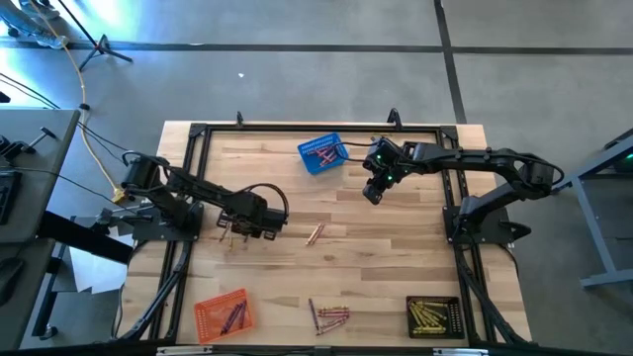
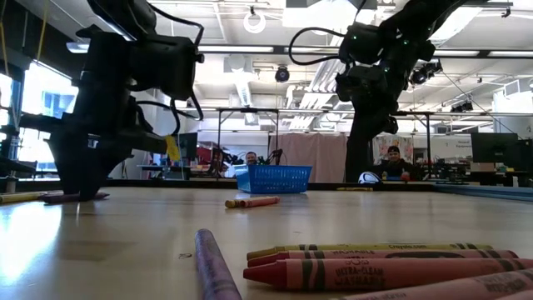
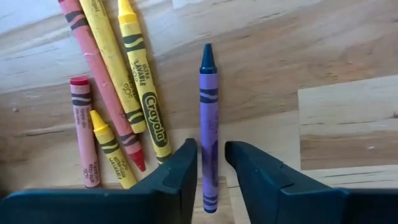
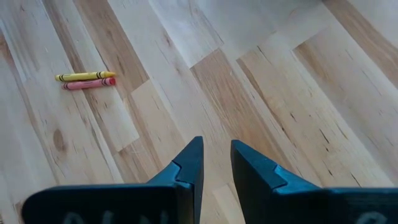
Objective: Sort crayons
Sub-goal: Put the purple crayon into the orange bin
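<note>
A purple crayon (image 3: 209,118) lies flat on the wooden table, its tip pointing away from my left gripper (image 3: 211,152). That gripper points straight down over the table's left half (image 1: 242,229), open, with one finger on each side of the crayon's blunt half. Beside it lie several yellow, red and pink crayons (image 3: 118,93). My right gripper (image 4: 217,149) hovers above the far right of the table (image 1: 373,195); its fingers stand a narrow gap apart with nothing between them. My left gripper straddles the purple crayon's blunt half (image 3: 209,171) from above, its fingers set across the crayon. A thin strip of table shows beside one finger. Whether the other finger touches the crayon I cannot tell. The crayon lies flat on the table.
A blue basket (image 1: 321,155) with crayons stands at the far middle. An orange basket (image 1: 224,313) stands near left and a black basket (image 1: 433,316) of yellow crayons near right. Loose crayons lie at the near middle (image 1: 329,316), and a pair lies mid-table (image 1: 315,234). People sit in the room behind (image 2: 393,158).
</note>
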`<state>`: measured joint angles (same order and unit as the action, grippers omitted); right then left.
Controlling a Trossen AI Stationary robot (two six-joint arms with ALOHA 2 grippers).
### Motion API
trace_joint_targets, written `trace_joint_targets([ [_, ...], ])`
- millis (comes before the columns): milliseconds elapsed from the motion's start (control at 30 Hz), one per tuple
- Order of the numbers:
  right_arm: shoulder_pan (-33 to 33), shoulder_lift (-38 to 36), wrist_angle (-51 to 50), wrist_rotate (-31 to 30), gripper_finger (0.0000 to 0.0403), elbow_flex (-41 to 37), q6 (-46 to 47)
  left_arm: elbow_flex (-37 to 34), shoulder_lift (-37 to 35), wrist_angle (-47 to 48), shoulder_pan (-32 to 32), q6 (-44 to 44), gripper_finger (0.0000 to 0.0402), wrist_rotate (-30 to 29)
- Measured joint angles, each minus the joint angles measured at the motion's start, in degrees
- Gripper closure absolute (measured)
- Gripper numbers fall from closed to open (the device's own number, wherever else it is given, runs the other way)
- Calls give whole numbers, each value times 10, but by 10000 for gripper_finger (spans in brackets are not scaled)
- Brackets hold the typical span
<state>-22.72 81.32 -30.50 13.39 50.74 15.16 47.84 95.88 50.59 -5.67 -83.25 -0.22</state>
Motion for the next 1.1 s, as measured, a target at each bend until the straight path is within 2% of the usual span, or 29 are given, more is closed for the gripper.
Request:
trace_joint_targets([
  [267, 0, 0, 0, -8, 336, 0, 0, -1, -1, 0, 5, 4, 394, 13],
  [467, 0, 0, 1, -14, 336, 0, 0, 9, -19, 7, 5, 4, 393, 17],
  [633, 0, 0, 2, -14, 336, 0, -2, 47, -71, 6, -15, 5, 398, 23],
  [733, 0, 0, 2, -14, 336, 0, -3, 77, -108, 0, -52, 8, 398, 76],
  [833, 0, 0, 1, -15, 336, 0, -12, 112, -139, -7, -115, -29, 398, 129],
  [967, 0, 0, 1, -15, 336, 0, -17, 167, -161, -40, -223, -153, 398, 132],
  [1100, 0, 0, 4, -15, 336, 0, -27, 189, -151, -86, -331, -313, 398, 108],
])
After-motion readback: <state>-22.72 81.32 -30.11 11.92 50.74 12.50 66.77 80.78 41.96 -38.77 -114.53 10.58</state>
